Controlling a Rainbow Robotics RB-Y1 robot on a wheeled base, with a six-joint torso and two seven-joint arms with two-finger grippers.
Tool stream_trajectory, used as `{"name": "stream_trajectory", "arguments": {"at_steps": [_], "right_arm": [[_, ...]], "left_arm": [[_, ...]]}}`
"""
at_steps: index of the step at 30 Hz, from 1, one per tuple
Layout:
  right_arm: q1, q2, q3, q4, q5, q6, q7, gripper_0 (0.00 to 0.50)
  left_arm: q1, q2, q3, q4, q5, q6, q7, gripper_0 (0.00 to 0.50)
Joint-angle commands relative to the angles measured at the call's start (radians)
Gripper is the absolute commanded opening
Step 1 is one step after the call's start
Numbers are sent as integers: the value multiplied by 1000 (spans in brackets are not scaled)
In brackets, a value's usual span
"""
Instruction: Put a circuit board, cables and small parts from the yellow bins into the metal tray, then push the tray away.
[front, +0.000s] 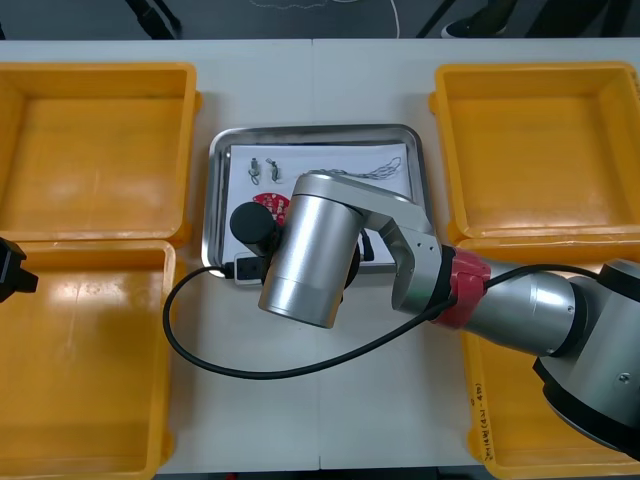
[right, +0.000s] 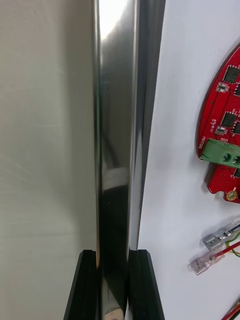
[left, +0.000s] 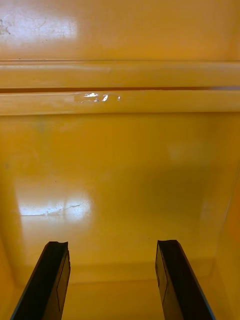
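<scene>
Now metal tray (front: 216, 190) holding circuit board (right: 226, 125), right gripper (right: 113, 253) clenching its rim, left gripper (left: 113, 246) splayed

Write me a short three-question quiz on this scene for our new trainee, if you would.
1. Fill in: the red circuit board lies ___ the metal tray.
2. True or false: the right gripper is shut on the metal tray's rim.
3. The open left gripper hangs over: A) the circuit board; B) a yellow bin; C) the metal tray.
Key: 1 inside; 2 true; 3 B.
</scene>
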Motion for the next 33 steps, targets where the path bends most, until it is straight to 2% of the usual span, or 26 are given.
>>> {"name": "stream_trajectory", "arguments": {"at_steps": [1,14,33], "right_arm": [[-73,27,-36,36,-33,-33,54,0],[-125,45,-56,145,-40,-93,96,0],[-171,50,-108,229,-39,-136,147,0]], "left_arm": [[15,41,29,-30,7,7,-60,500],[15,41,29,-30,7,7,-60,500],[15,41,29,-30,7,7,-60,500]]}}
